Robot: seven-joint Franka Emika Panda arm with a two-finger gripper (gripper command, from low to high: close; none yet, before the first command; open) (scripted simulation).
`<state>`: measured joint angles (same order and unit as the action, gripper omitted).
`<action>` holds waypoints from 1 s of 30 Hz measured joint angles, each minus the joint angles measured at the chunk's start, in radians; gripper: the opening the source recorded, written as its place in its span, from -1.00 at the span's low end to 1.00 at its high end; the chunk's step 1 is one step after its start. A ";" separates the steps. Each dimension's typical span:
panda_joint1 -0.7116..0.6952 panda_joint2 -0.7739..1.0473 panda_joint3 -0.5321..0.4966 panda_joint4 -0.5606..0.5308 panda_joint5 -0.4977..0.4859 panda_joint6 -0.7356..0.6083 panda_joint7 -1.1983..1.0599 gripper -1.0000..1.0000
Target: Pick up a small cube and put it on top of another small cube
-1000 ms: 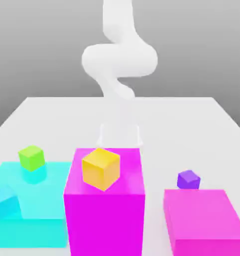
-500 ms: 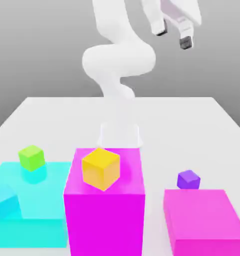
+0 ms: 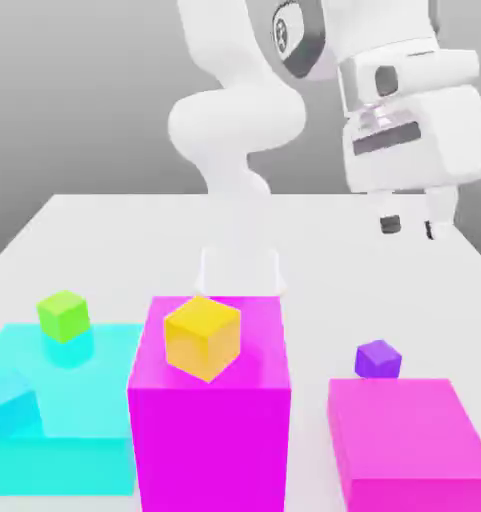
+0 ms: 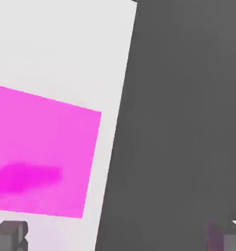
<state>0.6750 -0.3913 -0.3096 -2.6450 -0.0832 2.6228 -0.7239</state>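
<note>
The small cube (image 3: 378, 358) is a tiny purple block on the white table, just behind the low magenta block (image 3: 409, 440) at the exterior view's right. My gripper (image 3: 410, 228) hangs well above the table, higher than the purple cube and slightly to its right. Its dark fingertips (image 3: 389, 224) stand apart with nothing between them. In the hand view the gripper (image 4: 120, 238) looks down on one magenta block (image 4: 41, 147) and the table's edge (image 4: 117, 122).
A tall magenta block (image 3: 209, 420) in the middle carries a larger yellow cube (image 3: 202, 336). On the exterior view's left, a cyan platform (image 3: 104, 370) holds a lime-green cube (image 3: 63, 314) and a cyan cube (image 3: 11, 404). The arm's base (image 3: 241, 268) stands behind the tall block.
The hand has come into view from above, dropping and swinging to the exterior view's right, toward the purple cube's side. The fingers stay open. No block has moved.
</note>
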 joint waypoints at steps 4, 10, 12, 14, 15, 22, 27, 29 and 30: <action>0.072 0.046 -0.032 -0.039 -0.005 0.036 -0.174 0.00; 0.172 0.117 -0.071 -0.097 -0.005 0.091 -0.440 0.00; 0.205 0.140 -0.084 -0.116 -0.005 0.109 -0.529 0.00; 0.238 0.164 -0.096 -0.136 -0.004 0.128 -0.618 0.00; 0.253 0.176 -0.101 -0.145 -0.003 0.137 -0.663 0.00; 0.353 0.260 -0.125 -0.213 0.005 0.201 -0.980 0.00; 0.408 0.319 -0.126 -0.262 0.011 0.246 -1.206 0.00; 0.426 0.342 -0.123 -0.278 0.003 0.262 -1.279 0.00; 0.422 0.354 -0.123 -0.279 -0.019 0.265 -1.280 0.00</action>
<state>1.0975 -0.0375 -0.4326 -2.9237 -0.1024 2.8880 -2.0037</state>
